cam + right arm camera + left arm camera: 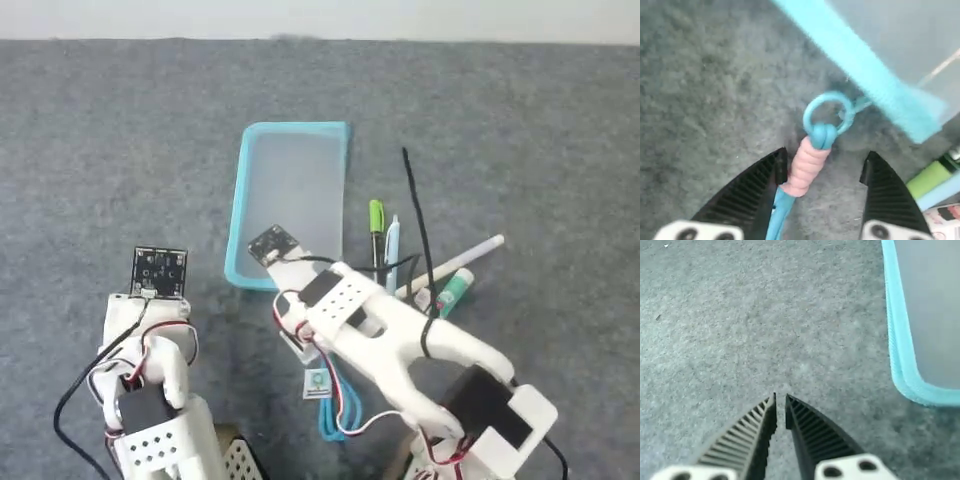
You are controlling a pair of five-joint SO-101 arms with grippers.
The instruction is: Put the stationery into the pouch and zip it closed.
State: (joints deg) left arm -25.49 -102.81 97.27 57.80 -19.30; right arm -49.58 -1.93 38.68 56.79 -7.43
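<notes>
Right wrist view: the right fingers [755,187] are spread wide, with a pink pull [807,162] lying between them, close against one finger and ungripped. Its blue ring [809,117] sits just past the tips, beside the pouch [855,55] edge. A green pen [927,177] and a blue pen [940,195] lie off to one side. The left fingers [752,435] are nearly clenched on nothing over the grey desk [740,315].

The pouch [237,220] is frosted clear with sky-blue trim, on a mottled grey tabletop [100,150]. Both the right hand [826,155] and the left hand [780,399] are black and ribbed. Between the right hand's fingers is a pink zipper pull [807,162] with a blue ring. Beside that hand are a lime-green pen [377,222], a pale-blue pen [392,248] and a white pen [465,258].
</notes>
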